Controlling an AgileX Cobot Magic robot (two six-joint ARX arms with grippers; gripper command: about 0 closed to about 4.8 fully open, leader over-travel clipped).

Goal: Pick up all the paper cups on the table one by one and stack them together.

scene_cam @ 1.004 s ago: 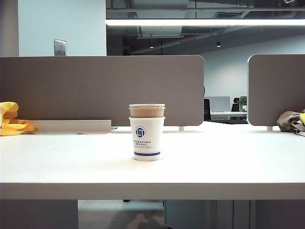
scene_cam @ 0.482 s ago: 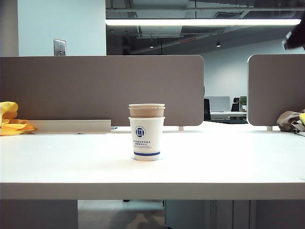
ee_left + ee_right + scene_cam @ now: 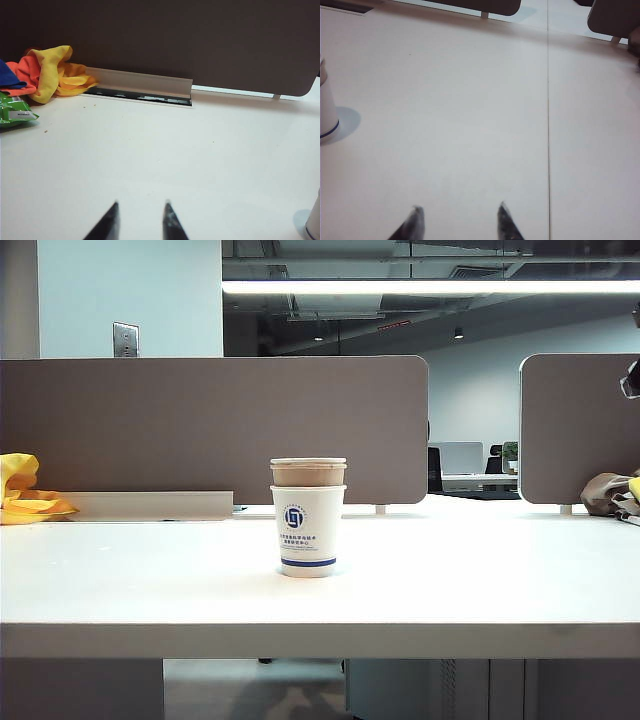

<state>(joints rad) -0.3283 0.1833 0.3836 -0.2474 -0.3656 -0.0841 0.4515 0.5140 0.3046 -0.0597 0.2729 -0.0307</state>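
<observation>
The stacked paper cups (image 3: pixel 308 517) stand mid-bench (image 3: pixel 480 580). Both end effectors, left (image 3: pixel 140 219) and right (image 3: pixel 457 220), hover well apart from the cups, jaws parted, empty.

The white table (image 3: pixel 480 580) carries a stack of paper cups (image 3: pixel 308 517) near its middle: a white cup with a blue logo and band stands upright at the bottom, with a brown cup nested inside. At the far left edge lie bunched yellow and orange cloths (image 3: pixel 55 75) beside a green packet (image 3: pixel 15 112). A brownish bundle (image 3: pixel 610 493) lies at the far right.
</observation>
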